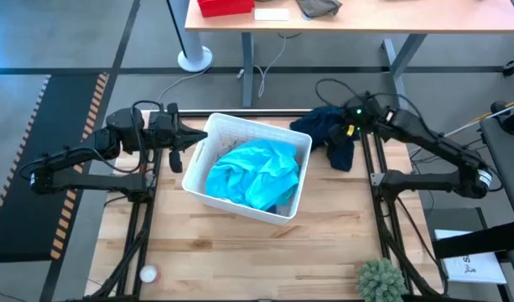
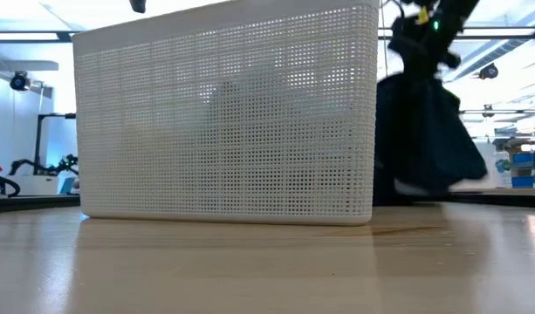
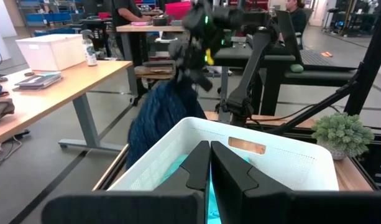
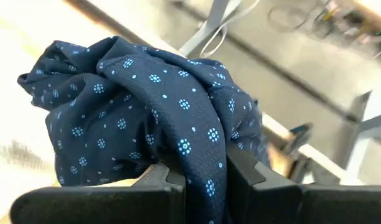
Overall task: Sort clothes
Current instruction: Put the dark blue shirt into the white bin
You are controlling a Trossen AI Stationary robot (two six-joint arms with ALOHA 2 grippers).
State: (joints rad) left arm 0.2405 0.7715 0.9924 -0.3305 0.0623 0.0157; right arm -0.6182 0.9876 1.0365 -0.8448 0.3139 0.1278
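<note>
A navy dotted garment (image 4: 146,118) is being held up by the right gripper (image 4: 206,171), the two dark fingers (image 4: 168,177) being pinched narrowly on a fold of the cloth, and the rest of the fabric is being left to hang in a bunch. Seen from above, that garment (image 1: 328,130) is being kept just beside the white basket (image 1: 208,138), off its far right corner, with the right gripper (image 1: 353,126) placed over the cloth on the side away from the basket. From table height the dark bundle (image 2: 428,139) is being shown dangling to the right of the basket (image 2: 228,113), its lower edge close to the tabletop (image 2: 267,270); whether it is touching the wood cannot be told.

Inside the basket a teal garment (image 1: 257,172) is being seen piled loosely, filling most of it. At the basket's left rim the left gripper (image 1: 183,141) is being held with its fingers (image 3: 199,168) pressed fully together and nothing between them, and in its own wrist view the basket's far wall (image 3: 271,146) and the hanging navy cloth (image 3: 159,115) are being framed beyond the fingertips
</note>
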